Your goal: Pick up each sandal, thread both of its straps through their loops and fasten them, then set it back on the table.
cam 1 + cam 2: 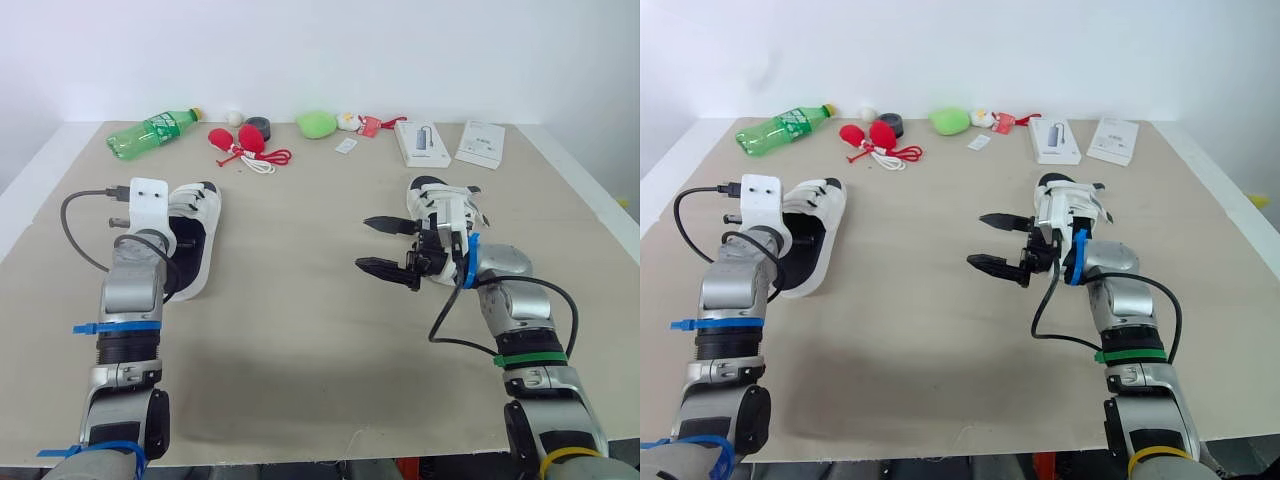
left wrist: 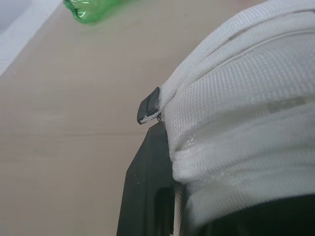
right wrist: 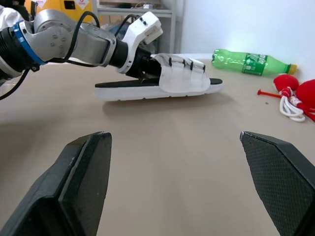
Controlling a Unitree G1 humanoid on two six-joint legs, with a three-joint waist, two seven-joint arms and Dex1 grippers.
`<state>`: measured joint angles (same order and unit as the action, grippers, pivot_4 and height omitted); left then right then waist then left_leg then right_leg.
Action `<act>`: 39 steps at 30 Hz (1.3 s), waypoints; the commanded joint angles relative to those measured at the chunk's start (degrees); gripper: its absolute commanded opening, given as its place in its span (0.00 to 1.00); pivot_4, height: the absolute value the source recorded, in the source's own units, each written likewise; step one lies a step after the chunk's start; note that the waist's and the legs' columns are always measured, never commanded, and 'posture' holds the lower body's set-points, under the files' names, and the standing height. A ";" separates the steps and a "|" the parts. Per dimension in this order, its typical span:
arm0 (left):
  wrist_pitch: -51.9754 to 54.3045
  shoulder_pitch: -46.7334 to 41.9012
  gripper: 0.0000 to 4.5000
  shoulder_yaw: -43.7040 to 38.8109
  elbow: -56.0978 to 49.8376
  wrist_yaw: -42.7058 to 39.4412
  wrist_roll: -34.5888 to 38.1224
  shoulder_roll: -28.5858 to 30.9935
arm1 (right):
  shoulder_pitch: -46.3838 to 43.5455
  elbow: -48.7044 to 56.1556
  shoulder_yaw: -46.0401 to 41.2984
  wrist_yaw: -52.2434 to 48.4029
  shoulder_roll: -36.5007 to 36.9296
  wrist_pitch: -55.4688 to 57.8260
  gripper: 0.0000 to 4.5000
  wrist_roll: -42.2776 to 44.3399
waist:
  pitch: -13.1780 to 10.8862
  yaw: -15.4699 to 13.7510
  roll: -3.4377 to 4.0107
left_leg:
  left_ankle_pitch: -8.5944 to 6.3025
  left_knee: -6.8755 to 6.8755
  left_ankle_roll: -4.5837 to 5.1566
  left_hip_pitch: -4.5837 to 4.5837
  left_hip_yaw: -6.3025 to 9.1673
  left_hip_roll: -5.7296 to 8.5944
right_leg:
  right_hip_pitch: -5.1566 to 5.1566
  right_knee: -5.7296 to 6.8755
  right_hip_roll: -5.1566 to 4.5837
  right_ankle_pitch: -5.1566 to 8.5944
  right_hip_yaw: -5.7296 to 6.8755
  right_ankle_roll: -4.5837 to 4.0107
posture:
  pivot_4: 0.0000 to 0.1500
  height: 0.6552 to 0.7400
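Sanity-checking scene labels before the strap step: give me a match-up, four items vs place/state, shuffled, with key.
Items
1. bottle
2. right pincer
3. left sandal
4. right sandal

Place/state
A. open, over bare table
B. table's right half
C. on its side, far left
D. table's left half, left arm reaching into it

Pairs: 1-C, 2-A, 3-D, 4-B

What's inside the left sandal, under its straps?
The left hand reaches into the sandal, going in beneath the white straps. The straps cover its tip, so what it touches inside cannot be seen.
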<state>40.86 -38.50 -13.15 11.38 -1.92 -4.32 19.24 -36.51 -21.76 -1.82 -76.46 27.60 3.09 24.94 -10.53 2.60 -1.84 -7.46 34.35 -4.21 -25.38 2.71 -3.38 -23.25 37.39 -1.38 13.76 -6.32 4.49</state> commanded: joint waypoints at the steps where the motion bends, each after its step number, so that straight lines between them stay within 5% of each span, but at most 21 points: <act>1: -5.59 -3.57 0.01 1.15 3.40 -0.41 -0.04 1.83 | -1.67 -0.44 -0.50 -1.17 0.13 -1.11 1.00 0.31 | 0.00 0.08 0.00 | 0.00 -0.01 0.00 0.00 0.00 0.00 | 0.00 0.00 0.00 0.00 0.00 0.00 | 1.00 1.00; 7: -10.09 -6.11 0.01 3.36 9.28 -2.86 0.57 2.79 | -1.43 -1.44 -0.76 -1.87 0.54 -2.01 1.00 -0.13 | 0.00 0.09 0.00 | 0.00 -0.05 0.00 0.00 0.01 0.00 | -0.02 -0.01 0.00 0.02 0.00 0.02 | 1.00 1.00; 13: -10.99 -7.39 0.57 3.23 10.57 -2.13 1.72 2.33 | -0.11 -0.72 -0.90 -1.99 0.85 -2.09 1.00 -0.24 | 0.00 0.09 0.00 | 0.00 -0.09 0.00 0.00 0.02 0.00 | -0.02 -0.01 0.00 0.04 0.00 0.00 | 1.00 1.00; 17: -6.41 -4.29 0.98 2.60 0.52 -3.72 4.50 1.60 | 0.61 -0.30 -1.22 -1.81 1.21 -1.88 1.00 -0.15 | 0.00 0.09 0.00 | 0.00 -0.09 0.00 -0.01 0.01 0.00 | -0.02 0.00 0.00 0.04 0.01 0.00 | 1.00 1.00; 26: 2.95 10.00 1.00 2.41 -24.19 -12.49 7.21 9.65 | 1.14 -0.93 -1.45 -2.80 2.76 -1.78 1.00 0.03 | 0.00 0.40 0.01 | 0.00 -0.16 -0.01 0.04 0.03 0.00 | -0.03 0.04 0.00 0.08 -0.01 -0.03 | 1.00 1.00; 31: -1.88 19.55 1.00 1.31 -30.01 -21.38 9.73 16.76 | 0.77 -1.61 -1.03 -3.71 2.98 -1.81 1.00 -0.15 | 0.00 0.56 0.01 | 0.00 -0.14 -0.01 0.20 -0.04 -0.02 | 0.04 0.04 -0.01 0.07 -0.03 -0.11 | 1.00 1.00; 35: -4.79 27.43 1.00 -3.54 -37.01 -34.45 24.05 15.81 | 0.39 -2.15 -0.63 -5.96 3.49 -1.66 1.00 -0.02 | 0.00 0.18 0.01 | 0.00 -0.12 0.00 0.18 -0.12 -0.04 | 0.06 0.02 -0.09 0.22 -0.03 -0.37 | 1.00 1.00; 39: -9.24 33.91 1.00 -1.98 -40.07 -46.01 28.85 19.95 | 0.12 -3.24 0.80 -12.23 5.34 -2.49 1.00 -0.38 | 0.00 0.19 0.01 | 0.00 -0.12 -0.01 0.17 -0.15 -0.05 | 0.03 0.01 -0.09 0.25 -0.03 -0.41 | 1.00 1.00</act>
<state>34.82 -6.60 -14.89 -25.69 -40.92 21.79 35.47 -35.25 -25.03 -1.11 -84.33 30.78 1.75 24.38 -10.54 2.78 -1.83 -7.45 34.23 -4.22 -25.22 2.56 -3.43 -23.23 37.40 -1.46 14.01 -6.35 4.07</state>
